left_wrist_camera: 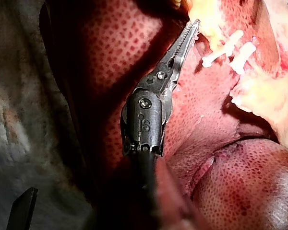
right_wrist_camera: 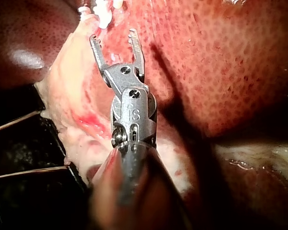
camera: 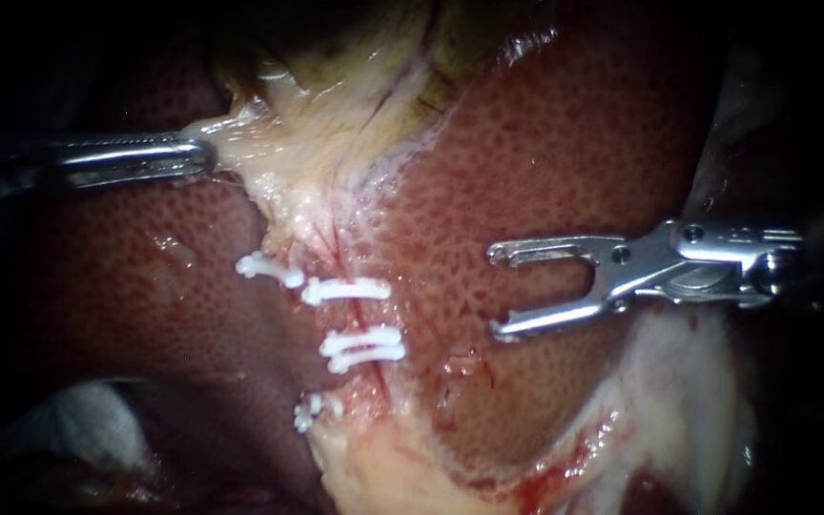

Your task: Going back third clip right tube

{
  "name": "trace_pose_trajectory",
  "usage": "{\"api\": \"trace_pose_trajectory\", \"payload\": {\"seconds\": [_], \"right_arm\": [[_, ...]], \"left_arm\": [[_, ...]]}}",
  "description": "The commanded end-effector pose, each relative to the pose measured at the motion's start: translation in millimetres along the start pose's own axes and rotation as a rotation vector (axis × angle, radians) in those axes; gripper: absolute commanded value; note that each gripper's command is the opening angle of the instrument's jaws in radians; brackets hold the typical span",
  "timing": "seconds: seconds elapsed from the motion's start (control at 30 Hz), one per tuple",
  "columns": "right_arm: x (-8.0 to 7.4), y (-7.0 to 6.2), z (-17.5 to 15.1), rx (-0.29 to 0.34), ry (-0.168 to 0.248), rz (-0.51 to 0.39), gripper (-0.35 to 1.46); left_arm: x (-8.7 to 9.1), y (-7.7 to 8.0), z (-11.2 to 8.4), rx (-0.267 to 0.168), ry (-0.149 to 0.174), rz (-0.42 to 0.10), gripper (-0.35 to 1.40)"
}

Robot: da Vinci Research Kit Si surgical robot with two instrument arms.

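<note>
Right instrument (camera: 496, 291) hangs over the liver (camera: 565, 143), its two jaws spread wide and gripping nothing, tips pointing toward the groove at the organ's centre. From its own wrist camera, the right instrument (right_wrist_camera: 113, 38) shows the same wide gap, with mottled red liver under the jaws and a pale band of fat (right_wrist_camera: 69, 86) beside them.

Well apart from those tips, a pinkish tube (camera: 336, 250) runs down the central groove. An upper clip (camera: 345, 291), white, lies across it. Just below sits a lower clip (camera: 364, 348), showing two white bars close together. A side clip (camera: 267, 269) lies just beyond the upper one, on the far side of the tube from the right instrument. A bottom clip (camera: 309, 412) sits near the liver's lower edge, where the tube meets more pale fat. Whether the strip is one tube or two cannot be told, so the task's right tube cannot be singled out.

At the liver's upper left, the left instrument (camera: 200, 158) has its jaws closed on pale tissue (camera: 269, 143) above the clips. In the left wrist view, the left instrument (left_wrist_camera: 196, 25) reaches the yellowish tissue with its slim toothed jaws together.
</note>
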Motion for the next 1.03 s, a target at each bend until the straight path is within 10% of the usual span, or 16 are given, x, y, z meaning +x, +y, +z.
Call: {"api": "trace_pose_trajectory", "payload": {"seconds": [0.03, 0.53, 1.03], "right_arm": [[-0.1, 0.1, -0.1, -0.001, 0.0, -0.002, 0.5], [0.1, -0.1, -0.5, 0.001, 0.003, 0.0, 0.5], [0.6, -0.1, -0.6, 0.004, 0.006, 0.003, 0.5]], "left_arm": [[-0.3, 0.1, 0.3, 0.0, -0.004, 0.003, -0.35], [-5.1, 1.8, 9.0, -0.047, -0.051, 0.008, -0.35], [-5.0, 2.2, 10.2, -0.061, -0.053, 0.012, -0.35]]}}
